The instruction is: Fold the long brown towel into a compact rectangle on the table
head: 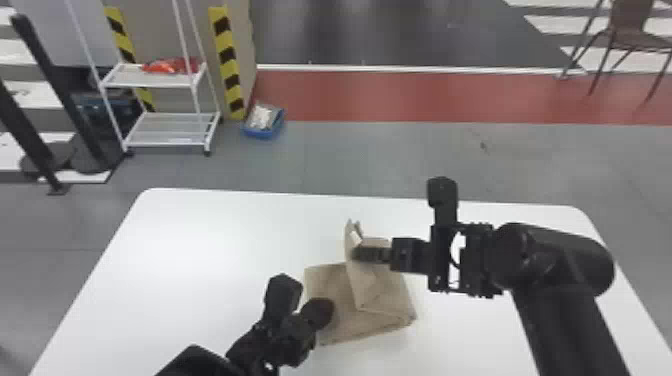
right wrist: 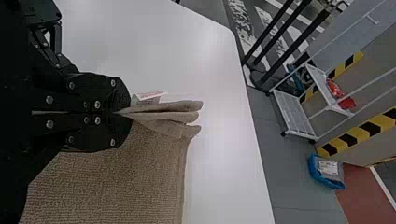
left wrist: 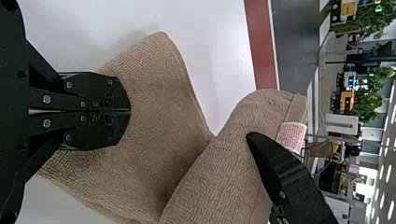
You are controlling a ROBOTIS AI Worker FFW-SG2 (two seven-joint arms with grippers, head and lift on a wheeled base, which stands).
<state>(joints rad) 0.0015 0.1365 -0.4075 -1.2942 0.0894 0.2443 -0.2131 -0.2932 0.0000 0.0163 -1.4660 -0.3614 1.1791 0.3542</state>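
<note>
One bent black arm, my right, is coming in from the bottom edge, my right gripper pointing leftward with both flat fingers pinching a fold of the long brown ribbed-cloth towel. From the near left, my left gripper is hovering closed over the towel's left part; I cannot tell whether it is touching. The towel is lying on the smooth white table, its raised flap running near to far, the held end pointing away from me.One bent black arm, my right, is coming in from the bottom edge, my right gripper pointing leftward with both flat fingers pinching a fold of the long brown ribbed-cloth towel. From the near left, my left gripper is pointing at the towel's left part, closed; I cannot tell whether it is touching. The towel is lying on the smooth white table, its raised flap running near to far, the held end pointing away from me.

The light is bright — soft glare whitens the table.
</note>
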